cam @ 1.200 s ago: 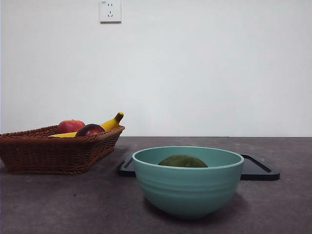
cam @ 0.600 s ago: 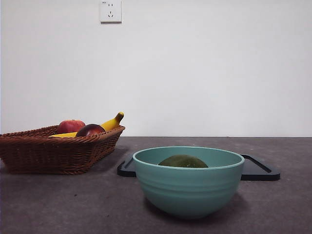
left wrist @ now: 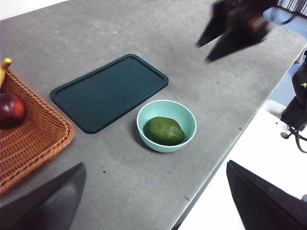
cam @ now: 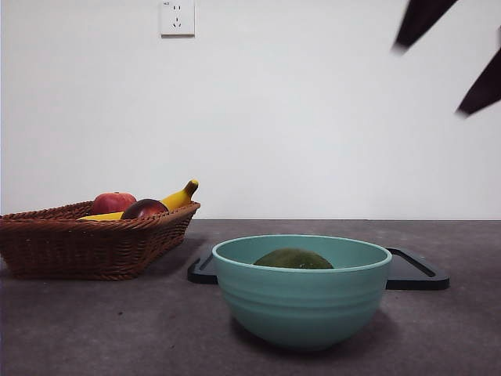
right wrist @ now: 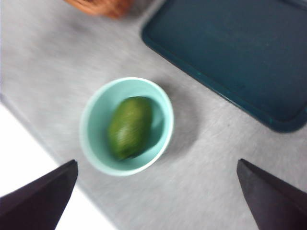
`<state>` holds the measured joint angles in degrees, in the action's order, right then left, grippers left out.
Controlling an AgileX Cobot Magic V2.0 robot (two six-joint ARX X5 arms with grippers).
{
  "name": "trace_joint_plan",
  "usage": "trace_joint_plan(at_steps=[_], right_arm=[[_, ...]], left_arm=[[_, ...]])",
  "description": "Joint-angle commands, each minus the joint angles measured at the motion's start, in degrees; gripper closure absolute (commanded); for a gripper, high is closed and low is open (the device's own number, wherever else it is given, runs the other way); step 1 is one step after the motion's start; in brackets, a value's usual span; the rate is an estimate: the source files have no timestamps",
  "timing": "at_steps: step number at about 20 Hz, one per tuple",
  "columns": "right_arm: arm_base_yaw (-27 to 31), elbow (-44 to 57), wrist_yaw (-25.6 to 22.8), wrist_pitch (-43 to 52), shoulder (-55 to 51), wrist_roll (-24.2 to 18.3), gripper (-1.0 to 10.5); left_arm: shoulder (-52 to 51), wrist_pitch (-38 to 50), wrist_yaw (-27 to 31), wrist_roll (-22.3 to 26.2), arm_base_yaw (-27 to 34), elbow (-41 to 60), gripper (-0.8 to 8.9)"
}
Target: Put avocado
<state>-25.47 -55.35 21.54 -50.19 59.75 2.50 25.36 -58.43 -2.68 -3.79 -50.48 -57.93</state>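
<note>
Green avocado [right wrist: 129,127] below right end effector [cam: 450,59]

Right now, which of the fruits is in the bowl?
The avocado: dark green, alone in the bowl. The apple, banana and dark red fruit lie in the basket.

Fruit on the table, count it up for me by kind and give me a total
Avocado, in the bowl: 1
Red apple, in the basket: 1
Dark reddish-purple fruit, in the basket: 1
Banana, in the basket: 1
Total: 4
</note>
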Motion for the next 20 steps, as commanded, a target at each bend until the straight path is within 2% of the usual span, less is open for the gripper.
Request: trace_joint_plan(at_steps=[1,4,8,10,12,15,17,18,20], right_arm=[[-3.43,-0.90,-3.61,3.48,6.32,2.93,2.6],[-6.58,-0.90,-5.60,7.76,14.23,3.58,2.6],[-8.96,-0.92,-11.93,8.66,21.99,3.54,2.6],[-9.33,-0.90,-13.05,9.62,24.65,3.56,2.8],[-9.33,-0.90,-12.90,10.91,26.73,3.58,4.1],[-9.40,-0.90,-12.35,11.52,28.48,3.61,5.3],[-9.68,-0.90,-11.89,11.45,28.76,3.65,6.9],[-9.81,-0.90,-10.88,11.54,28.76,3.61,7.8],[-9.84,-0.90,-8.15,11.74,29.31,3.61,8.8]], left_arm=[[0.09,0.92,0.33,-0.13,-0.37,-0.39,3.45],[0.11,1.05,0.33,-0.13,-0.37,-0.39,3.45],[0.09,1.03,0.33,-0.15,-0.37,-0.39,3.45],[0.09,1.01,0.33,-0.15,-0.37,-0.39,3.45],[0.09,0.96,0.33,-0.15,-0.37,-0.39,3.45],[0.09,0.57,0.33,-0.15,-0.37,-0.39,3.45],[0.09,0.28,0.33,-0.15,-0.37,-0.39,3.45],[0.09,0.07,0.33,-0.15,-0.37,-0.39,3.45],[0.09,-0.15,0.33,-0.15,-0.37,-0.39,3.45]])
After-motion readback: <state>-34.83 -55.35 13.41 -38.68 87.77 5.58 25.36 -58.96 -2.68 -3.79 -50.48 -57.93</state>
